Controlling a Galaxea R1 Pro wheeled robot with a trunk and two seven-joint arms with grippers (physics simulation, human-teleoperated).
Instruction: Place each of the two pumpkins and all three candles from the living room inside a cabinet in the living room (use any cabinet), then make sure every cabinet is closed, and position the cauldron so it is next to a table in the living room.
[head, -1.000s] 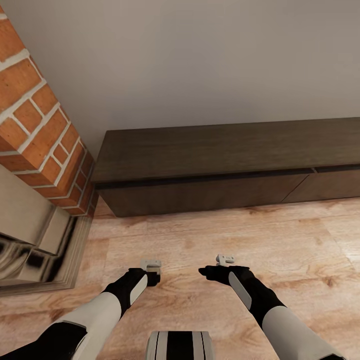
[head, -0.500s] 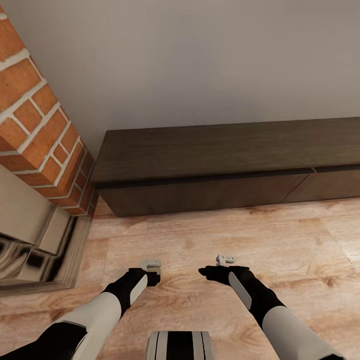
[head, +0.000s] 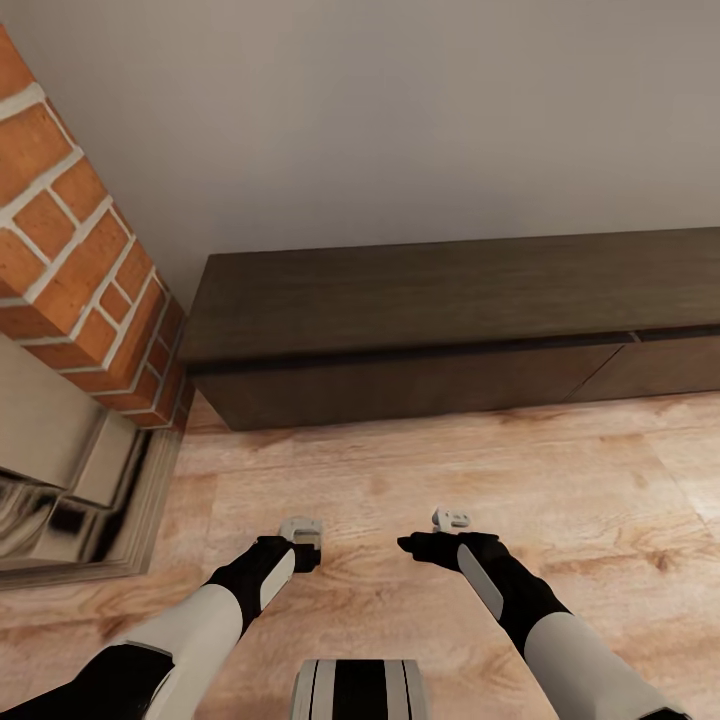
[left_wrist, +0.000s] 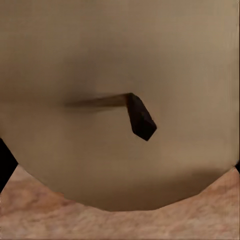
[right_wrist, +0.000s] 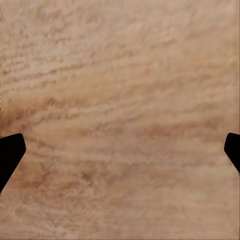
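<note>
The cabinet (head: 450, 330) spans the middle of the head view from centre-left to the right edge, its long axis running left to right along the grey wall (head: 400, 120). Both visible drawer fronts sit flush; no contents can be seen.

In the left wrist view, a candle (left_wrist: 120, 100) lies between the left gripper's fingers, its tan end face toward the camera. A short dark wick (left_wrist: 141, 117) stands on that face, tilted. The left gripper (head: 303, 540), at lower centre-left of the head view, is clamped on this candle.

The right gripper (head: 425, 535), at lower centre-right, has its jaws spread wide, with its fingertips (right_wrist: 10, 150) at the opposite frame edges and nothing between them over the wooden floor (right_wrist: 120, 115).

A brick fireplace (head: 70, 260) occupies the left edge, just beside the cabinet's left end.
</note>
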